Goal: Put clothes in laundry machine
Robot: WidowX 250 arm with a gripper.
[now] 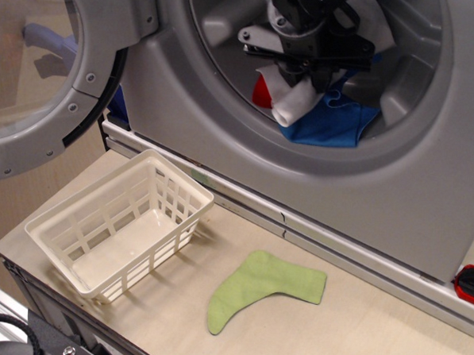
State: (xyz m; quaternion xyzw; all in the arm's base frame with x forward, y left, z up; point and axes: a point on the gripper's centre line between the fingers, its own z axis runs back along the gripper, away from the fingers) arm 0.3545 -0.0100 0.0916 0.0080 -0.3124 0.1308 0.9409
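The laundry machine (428, 179) is silver-grey, with its round drum mouth open and a raised paddle showing inside. My gripper (308, 66) is deep inside the drum, shut on the clothes. The bundle hangs below it: an off-white cloth (293, 106), a small red piece (261, 90) and a bright blue cloth (335, 125) that reaches the bottom of the drum. More off-white fabric shows behind the gripper at the top. The fingertips are hidden by the fabric.
The round glass-windowed door (35, 79) stands swung open at the left. A white plastic lattice basket (75, 240) sits empty on the wooden table. A green sock (267, 289) lies flat on the table in front of the machine. A red and black object (471, 285) is at the right edge.
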